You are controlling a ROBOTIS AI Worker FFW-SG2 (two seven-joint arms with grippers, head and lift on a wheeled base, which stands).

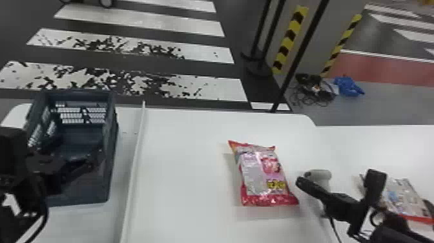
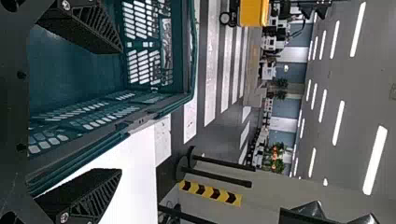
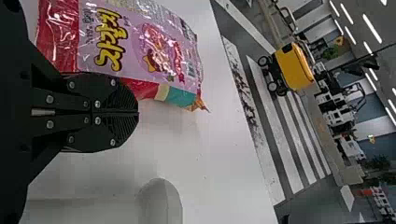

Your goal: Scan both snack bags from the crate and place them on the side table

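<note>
Over the dark crate (image 1: pixel 111 135), my left gripper (image 1: pixel 72 152) stands open; in the left wrist view its fingers (image 2: pixel 81 25) are wide apart with nothing between them, beside the teal crate wall (image 2: pixel 44 70). A pink and red snack bag (image 1: pixel 263 176) lies flat on the white table, just left of my right gripper (image 1: pixel 301 181). That gripper (image 3: pixel 138 113) is shut and empty in the right wrist view, close to the bag's edge (image 3: pixel 140 51). The second snack bag (image 1: pixel 403 197), silvery with a red edge, lies on the right-hand table, partly hidden by the right arm.
A rounded grey device (image 1: pixel 319 176), likely the scanner, stands right behind the right gripper, and shows as a grey shape (image 3: pixel 161 200) in the right wrist view. A raised white strip (image 1: pixel 134 168) runs between crate and bag. Black poles (image 1: pixel 298 58) stand beyond the table.
</note>
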